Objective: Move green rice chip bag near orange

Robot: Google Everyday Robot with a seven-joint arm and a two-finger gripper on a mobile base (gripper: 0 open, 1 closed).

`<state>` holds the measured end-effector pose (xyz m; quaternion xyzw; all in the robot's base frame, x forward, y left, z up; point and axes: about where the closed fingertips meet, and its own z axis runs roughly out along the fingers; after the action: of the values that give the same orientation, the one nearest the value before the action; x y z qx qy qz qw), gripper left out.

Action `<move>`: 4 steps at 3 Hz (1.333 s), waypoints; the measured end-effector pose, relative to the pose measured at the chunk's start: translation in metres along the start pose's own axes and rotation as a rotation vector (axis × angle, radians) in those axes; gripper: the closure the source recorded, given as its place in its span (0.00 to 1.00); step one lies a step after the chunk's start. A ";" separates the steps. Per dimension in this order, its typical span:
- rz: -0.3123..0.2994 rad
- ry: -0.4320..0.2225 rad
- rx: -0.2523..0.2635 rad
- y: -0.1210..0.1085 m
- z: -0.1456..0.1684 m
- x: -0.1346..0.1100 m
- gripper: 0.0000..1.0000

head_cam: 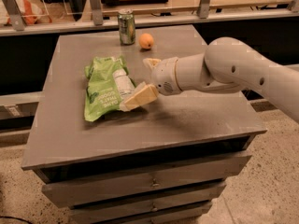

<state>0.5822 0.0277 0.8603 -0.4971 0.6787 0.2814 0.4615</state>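
The green rice chip bag [103,88] lies flat on the left half of the grey cabinet top [196,120], white label panel facing up. The orange [146,41] sits near the back edge, beyond the bag and apart from it. My gripper [134,84] reaches in from the right on a white arm and sits at the bag's right edge. It is open. The near finger [138,97] overlaps the bag's right side, and the far finger [152,62] is behind it, toward the orange. Nothing is held.
A green-and-silver drink can [126,27] stands at the back edge, just left of the orange. A railing with metal posts [96,6] runs behind the cabinet. Drawers [149,183] sit below the top. The floor is to the right.
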 end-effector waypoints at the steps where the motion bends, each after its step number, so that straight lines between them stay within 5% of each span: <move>1: 0.000 -0.015 -0.069 0.006 0.016 -0.014 0.00; 3: 0.056 0.024 -0.154 0.012 0.046 -0.006 0.00; 4: 0.081 0.072 -0.138 0.011 0.050 0.001 0.16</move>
<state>0.5887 0.0731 0.8379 -0.5095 0.6936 0.3278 0.3897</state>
